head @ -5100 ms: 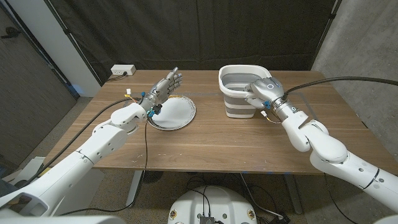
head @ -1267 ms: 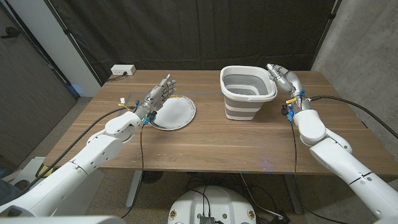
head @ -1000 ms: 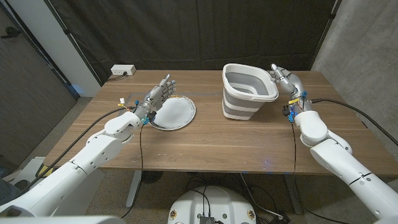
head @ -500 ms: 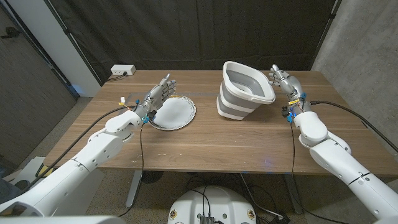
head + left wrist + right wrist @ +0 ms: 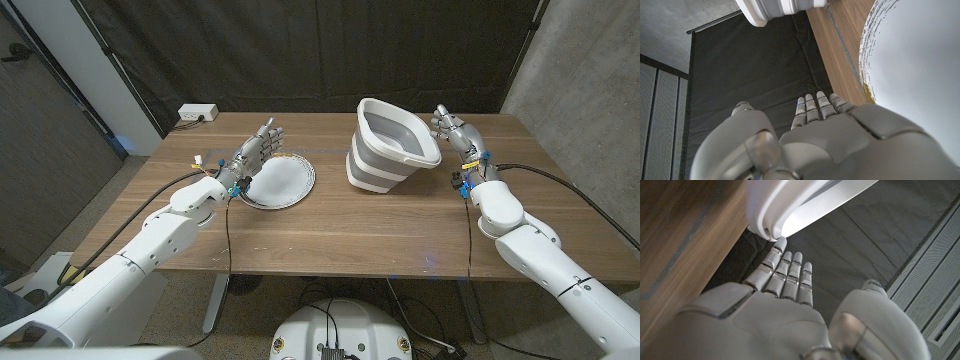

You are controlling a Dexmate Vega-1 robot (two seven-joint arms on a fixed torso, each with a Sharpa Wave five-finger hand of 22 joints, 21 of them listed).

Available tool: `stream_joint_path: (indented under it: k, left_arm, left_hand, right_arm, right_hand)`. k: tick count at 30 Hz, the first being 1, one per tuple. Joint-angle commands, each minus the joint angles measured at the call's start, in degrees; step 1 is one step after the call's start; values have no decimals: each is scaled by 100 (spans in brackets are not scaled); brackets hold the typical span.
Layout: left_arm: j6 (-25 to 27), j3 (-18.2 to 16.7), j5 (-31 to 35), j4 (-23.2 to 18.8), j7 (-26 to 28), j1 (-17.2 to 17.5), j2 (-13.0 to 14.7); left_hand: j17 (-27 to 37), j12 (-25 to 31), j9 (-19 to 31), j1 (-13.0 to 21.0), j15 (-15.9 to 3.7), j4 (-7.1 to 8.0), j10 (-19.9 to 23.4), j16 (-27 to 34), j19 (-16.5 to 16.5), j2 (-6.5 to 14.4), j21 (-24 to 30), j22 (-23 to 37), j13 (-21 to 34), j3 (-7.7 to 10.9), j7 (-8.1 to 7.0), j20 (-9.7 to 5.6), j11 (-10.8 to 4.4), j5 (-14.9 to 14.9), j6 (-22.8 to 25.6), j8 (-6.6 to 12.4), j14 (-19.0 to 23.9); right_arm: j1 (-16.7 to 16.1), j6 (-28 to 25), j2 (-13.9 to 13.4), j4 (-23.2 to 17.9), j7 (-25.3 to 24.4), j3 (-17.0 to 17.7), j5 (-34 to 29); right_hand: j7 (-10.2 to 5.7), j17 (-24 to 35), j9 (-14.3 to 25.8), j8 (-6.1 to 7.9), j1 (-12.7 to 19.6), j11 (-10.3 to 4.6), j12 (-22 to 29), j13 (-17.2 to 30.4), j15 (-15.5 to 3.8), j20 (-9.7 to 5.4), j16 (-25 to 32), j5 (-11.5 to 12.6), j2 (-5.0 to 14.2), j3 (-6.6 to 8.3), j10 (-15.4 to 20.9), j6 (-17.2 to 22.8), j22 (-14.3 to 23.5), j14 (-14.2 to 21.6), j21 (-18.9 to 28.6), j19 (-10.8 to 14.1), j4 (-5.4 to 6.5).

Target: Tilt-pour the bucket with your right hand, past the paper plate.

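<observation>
A white and grey collapsible bucket (image 5: 390, 145) stands tilted at the table's back middle. Its top leans away from the white paper plate (image 5: 280, 183) and its left base edge is lifted. My right hand (image 5: 452, 130) is at the bucket's right side, fingers extended, with its fingertips against the rim. In the right wrist view the fingers (image 5: 785, 272) reach up to the bucket's rim (image 5: 800, 205) and grip nothing. My left hand (image 5: 255, 150) stands open at the plate's back left edge, holding nothing. The left wrist view shows that hand (image 5: 815, 135) beside the plate (image 5: 920, 75), with the bucket (image 5: 780, 7) beyond.
The wooden table (image 5: 330, 230) has bare surface in front of the plate and the bucket. A white power box (image 5: 198, 113) sits at the back left corner. A black curtain hangs behind the table, and a concrete wall rises at the right.
My right hand moved from the bucket's front to its right rim. Over the last second the bucket has stayed tipped away from the plate. The left hand has stayed in place.
</observation>
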Motion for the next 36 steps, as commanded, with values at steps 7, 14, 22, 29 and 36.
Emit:
stream_joint_path:
  k: [7,14,22,29,36]
  left_arm:
    - [-89,-41,2,-87,38,126,7]
    - [-138,-51,8,-130,56,184,9]
    - [-163,-74,-1,-199,82,259,33]
    - [-154,-122,-3,-264,109,315,103]
    - [-135,-147,-64,-202,-49,281,175]
  left_hand:
    - [9,-6,13,-17,3,7,61,-9,-42,34,21,34,15,-44,-16,-2,-13,-7,48,7,11]
    - [9,-9,13,-15,3,9,55,-10,-46,34,20,34,15,-48,-20,5,-1,-8,49,5,10]
    - [9,-10,13,-12,2,11,54,-10,-47,36,21,34,15,-51,-20,1,-22,-9,48,4,9]
    - [9,-9,13,-9,-2,12,58,-9,-38,36,25,34,15,-54,-16,2,-17,-10,46,2,11]
    - [9,-9,13,-8,-3,13,60,-6,-31,37,28,33,15,-57,-18,5,8,-12,44,0,18]
  right_arm:
    - [-181,205,-96,-313,-153,149,-201]
    - [-317,139,-51,-367,-200,241,-147]
    - [-323,191,134,-118,-83,182,171]
    - [-179,397,315,215,117,17,454]
    - [-30,496,485,496,270,-145,756]
  right_hand:
    - [-65,3,18,-6,-56,29,46,7,25,-176,0,-11,-15,-37,-14,-5,22,-11,-31,3,27]
    - [-77,0,17,-2,-60,23,50,6,20,-175,0,-21,-10,-43,-10,3,22,-15,-49,5,27]
    - [18,-2,15,27,-75,8,62,3,-17,-206,-7,-44,5,-56,5,87,24,-44,-119,-66,30]
    - [38,-2,12,30,-81,3,66,2,-35,-214,-8,-55,15,-62,9,105,26,-57,-152,-98,32]
    - [167,-4,6,90,-104,11,100,-6,-10,-239,-2,-87,38,-81,87,297,30,-67,-206,-92,37]
